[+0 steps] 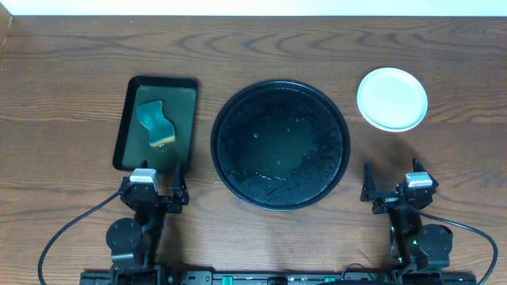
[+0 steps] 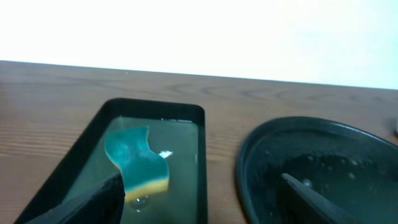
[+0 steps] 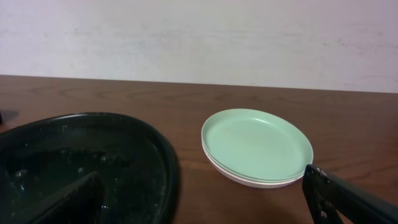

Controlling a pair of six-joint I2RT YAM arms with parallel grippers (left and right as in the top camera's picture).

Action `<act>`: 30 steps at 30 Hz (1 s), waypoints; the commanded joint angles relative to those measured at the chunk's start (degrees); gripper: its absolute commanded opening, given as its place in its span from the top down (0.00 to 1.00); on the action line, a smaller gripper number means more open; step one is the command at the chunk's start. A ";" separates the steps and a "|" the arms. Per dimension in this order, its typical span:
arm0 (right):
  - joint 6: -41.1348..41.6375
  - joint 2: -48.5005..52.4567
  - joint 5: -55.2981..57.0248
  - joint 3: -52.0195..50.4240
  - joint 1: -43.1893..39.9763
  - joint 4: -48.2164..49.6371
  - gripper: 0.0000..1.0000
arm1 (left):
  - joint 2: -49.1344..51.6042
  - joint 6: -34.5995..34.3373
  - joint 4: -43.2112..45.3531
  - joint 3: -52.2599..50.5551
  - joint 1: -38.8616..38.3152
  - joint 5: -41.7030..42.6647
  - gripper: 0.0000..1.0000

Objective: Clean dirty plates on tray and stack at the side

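The round black tray [image 1: 224,119] lies mid-table, wet and beaded with droplets, with nothing on it. The plates [image 1: 392,98] sit stacked on the wood to its back right. In the right wrist view the stack [image 3: 257,144] shows a mint-green plate on top and a white edge at the bottom. My left gripper [image 1: 154,184] rests near the front edge, open and empty, facing the right part of the small tray. My right gripper [image 1: 394,180] rests at the front right, open and empty, short of the stack.
A rectangular black tray [image 1: 162,80] at the left holds shallow water and a teal-and-yellow sponge [image 1: 156,123]. The sponge [image 2: 137,158] lies just ahead of my left gripper's left finger. Cables run from both grippers out to the sides.
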 commanded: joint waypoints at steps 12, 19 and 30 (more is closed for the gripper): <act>-0.68 -0.39 0.35 -0.04 0.02 -0.26 0.01 | -3.10 -11.02 2.99 -4.81 -0.17 -14.23 0.22; -0.68 -0.39 0.35 -0.04 0.02 -0.26 0.01 | -3.08 -1.03 0.68 -4.81 -0.20 -10.16 0.22; -0.68 -0.39 0.35 -0.04 0.02 -0.26 0.01 | -3.08 0.15 0.68 -4.81 -0.20 -10.27 0.22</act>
